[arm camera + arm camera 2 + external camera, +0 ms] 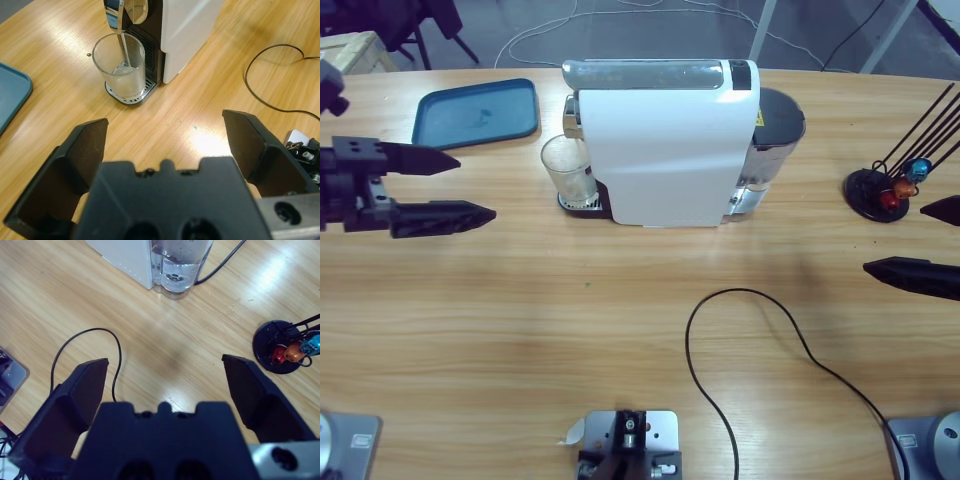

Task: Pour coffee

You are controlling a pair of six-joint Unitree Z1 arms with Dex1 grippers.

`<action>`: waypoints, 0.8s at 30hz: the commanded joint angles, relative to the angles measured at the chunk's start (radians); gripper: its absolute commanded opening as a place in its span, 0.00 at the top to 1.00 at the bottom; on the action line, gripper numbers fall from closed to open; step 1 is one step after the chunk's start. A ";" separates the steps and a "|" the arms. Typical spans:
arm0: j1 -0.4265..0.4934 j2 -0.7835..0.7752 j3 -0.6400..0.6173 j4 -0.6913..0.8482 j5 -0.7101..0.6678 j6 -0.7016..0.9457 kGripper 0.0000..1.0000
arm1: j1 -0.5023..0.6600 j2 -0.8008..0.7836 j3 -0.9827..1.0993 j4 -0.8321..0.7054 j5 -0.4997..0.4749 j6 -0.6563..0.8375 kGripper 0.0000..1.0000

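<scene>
A clear, frosted-looking drinking glass (566,170) was seen upright on the drip grille of a white and black capsule coffee machine (665,150), under the chrome spout (117,17); no coffee could be made out in it in the left wrist view. At the machine's opp. end a clear plastic water tank (181,265) was seen w/ water and bubbles inside. A dark blue rectangular plastic tray (477,112) lay flat beside the glass, apart from it, w/ nothing clearly in it. A round black capsule stand w/ thin wire rods (878,192) held a red, an orange and a blue capsule at its base.

All of this was carried by a long light wooden surface (570,320); a thin black cable (740,350) was looped across it in front of the machine. Beyond the far edge a grey floor w/ loose cables and chair legs was visible.

The machine's long axis was laid along the surface, spout end toward the tray, tank end toward the capsule stand.

The left gripper (470,187) was held over the surface near the tray, fingers wide apart, holding nothing, pointed at the glass. The right gripper (905,240) was seen just beside the capsule stand, fingers also wide, holding nothing.
</scene>
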 commanded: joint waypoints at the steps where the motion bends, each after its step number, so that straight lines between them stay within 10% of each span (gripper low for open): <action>1: -0.006 -0.024 0.034 -0.002 -0.011 -0.007 0.00 | 0.008 0.017 0.007 0.009 -0.016 -0.013 0.00; 24: -0.006 -0.047 0.041 0.000 -0.011 -0.007 0.00 | 0.008 0.014 0.009 0.009 -0.016 -0.013 0.00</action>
